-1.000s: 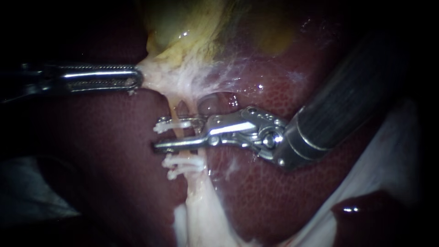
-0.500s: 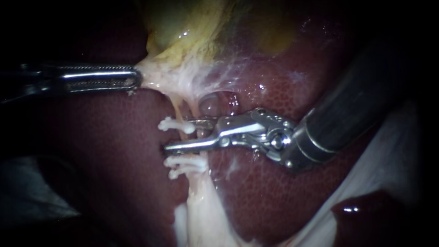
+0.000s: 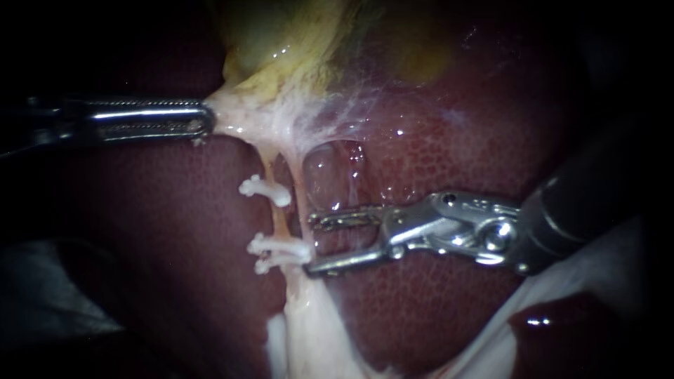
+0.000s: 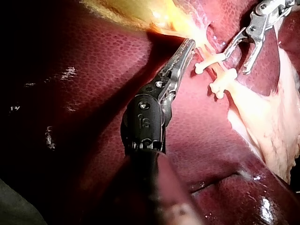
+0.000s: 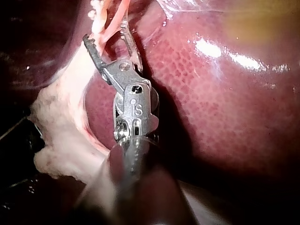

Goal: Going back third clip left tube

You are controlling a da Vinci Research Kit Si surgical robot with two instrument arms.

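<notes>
Three white clips sit on the thin left tube (image 3: 279,217): one upper clip (image 3: 264,189) and two close together lower down (image 3: 277,249). My right instrument (image 3: 312,244) lies just right of the tube beside the lower clips, its jaws open and empty. My left instrument (image 3: 205,121) is shut on the pale tissue at the gallbladder's (image 3: 281,42) neck and holds it stretched leftward. In the left wrist view its jaws (image 4: 189,46) grip that tissue, with the clips (image 4: 209,62) beside them. The right wrist view shows the open jaws (image 5: 108,40) below a clip (image 5: 97,9).
Dark red liver (image 3: 435,309) surrounds the site. A second, wider tube (image 3: 303,184) runs right of the clipped one. A pale strip of tissue (image 3: 309,330) hangs below the clips. White material (image 3: 597,238) lies at the lower right under my right instrument's shaft.
My right instrument has drawn back to the right and slightly down, off the left tube, leaving the upper clip on it. Its jaws stay open. My left instrument has not moved.
</notes>
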